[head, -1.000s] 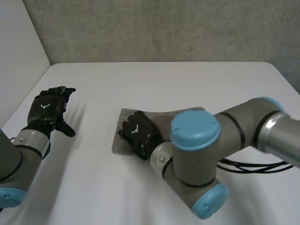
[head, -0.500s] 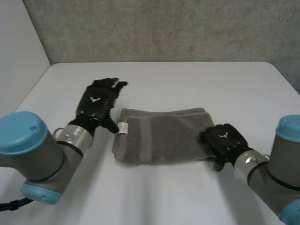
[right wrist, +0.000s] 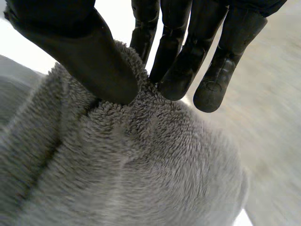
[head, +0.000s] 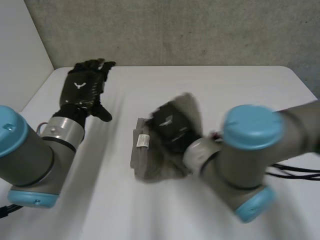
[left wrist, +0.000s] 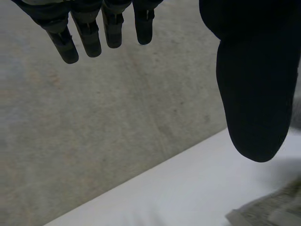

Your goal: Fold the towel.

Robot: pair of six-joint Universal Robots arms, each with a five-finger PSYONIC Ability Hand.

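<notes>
The grey towel (head: 150,155) lies bunched and folded in the middle of the white table (head: 210,85), a small white label (head: 143,141) on its left end. My right hand (head: 170,126) pinches a raised edge of the towel (right wrist: 141,155) between thumb and fingers (right wrist: 181,70) and holds it lifted over the rest of the cloth. My left hand (head: 82,90) hovers over the table's left side, apart from the towel, its fingers (left wrist: 89,33) straight and spread. A corner of the towel (left wrist: 268,212) lies on the table beyond the left thumb.
A grey concrete wall (head: 175,30) stands behind the table's far edge. A white wall (head: 20,55) borders the left side. My right arm (head: 250,155) reaches across the front right of the table.
My right hand has swung from the towel's right end to its left part, carrying the edge over and bunching the cloth. My left hand has risen over the table's left side.
</notes>
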